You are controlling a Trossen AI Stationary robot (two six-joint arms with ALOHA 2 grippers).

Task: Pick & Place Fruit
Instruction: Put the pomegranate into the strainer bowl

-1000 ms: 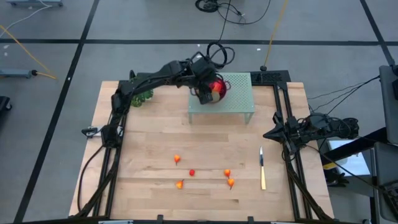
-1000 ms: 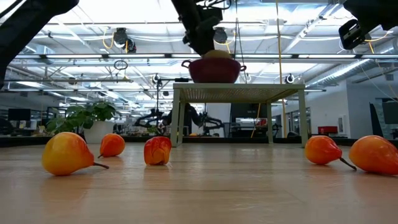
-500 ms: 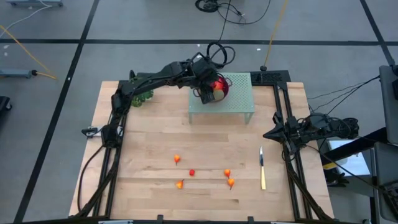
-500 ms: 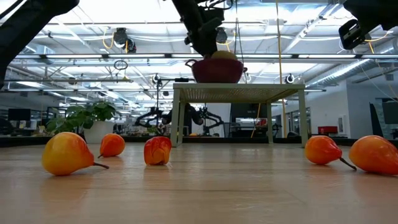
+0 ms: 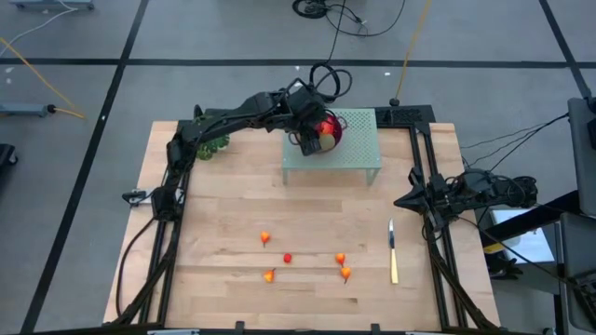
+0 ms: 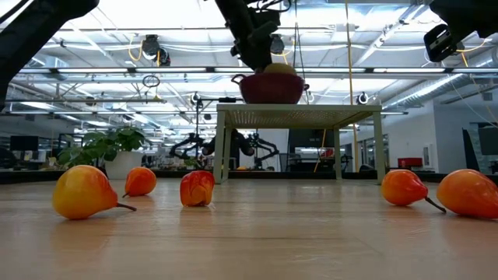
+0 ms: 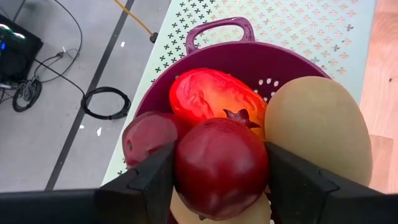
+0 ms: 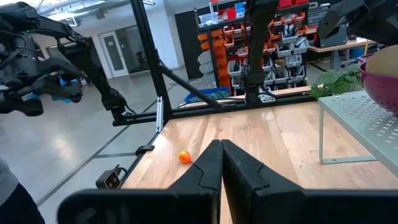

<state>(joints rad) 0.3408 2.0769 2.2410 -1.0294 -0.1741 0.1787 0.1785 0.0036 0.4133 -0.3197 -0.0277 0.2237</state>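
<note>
A purple colander (image 7: 217,28) stands on a pale green perforated stand (image 5: 358,140) at the table's far middle. In it lie a longish orange-red fruit (image 7: 214,96), a dark red ball (image 7: 146,137) and a tan oval (image 7: 317,127). My left gripper (image 7: 221,171) hangs over the colander, shut on a second dark red ball (image 7: 221,162). My right gripper (image 8: 221,155) waits shut at the table's right edge (image 5: 400,199). Several small orange-red fruits (image 5: 340,259) lie on the near half of the table. My left gripper pinches the dark red ball by its two opposite sides (image 7: 183,171), one finger on each. The fingers (image 7: 149,180) slant down at it from above and from the table's left. The ball sits over the other fruit in the colander; whether it rests on them I cannot tell.
A slim yellowish knife (image 5: 392,253) lies near the right rail. A leafy green sprig (image 5: 212,146) sits at the far left beside the left arm. Bare wood lies between the stand and the loose fruits.
</note>
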